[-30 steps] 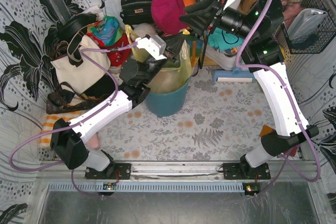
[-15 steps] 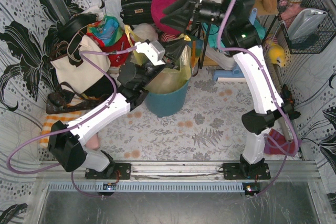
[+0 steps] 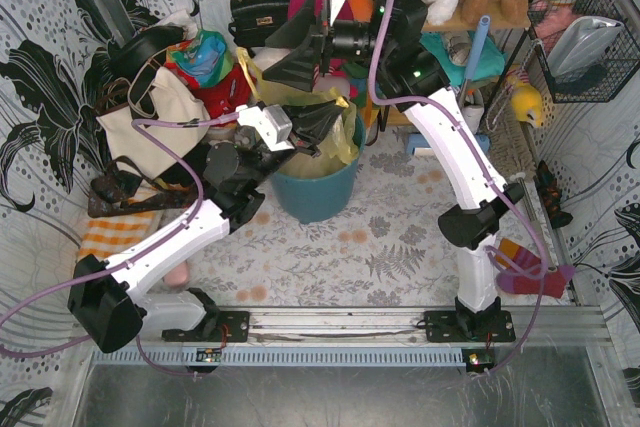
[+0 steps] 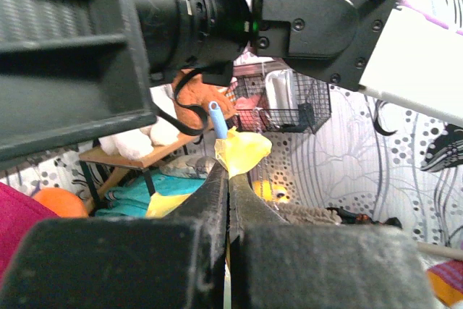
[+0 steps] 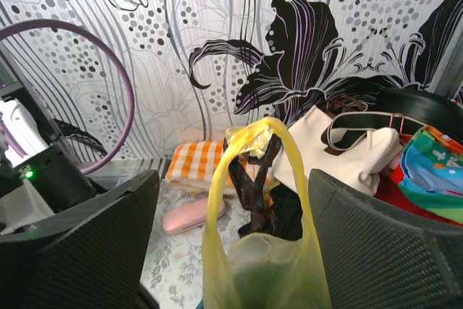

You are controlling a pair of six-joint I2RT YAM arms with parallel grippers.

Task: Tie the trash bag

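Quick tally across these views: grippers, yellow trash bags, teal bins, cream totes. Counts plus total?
grippers: 2 (left gripper, right gripper)
trash bag, yellow: 1
teal bin: 1
cream tote: 1
Total: 5

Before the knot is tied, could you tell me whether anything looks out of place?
Nothing looks spilled or torn. The bag sits untied in the bin, a strip pinched by the left gripper, the right gripper open. Only a striped sock lying at the far right looks stray.
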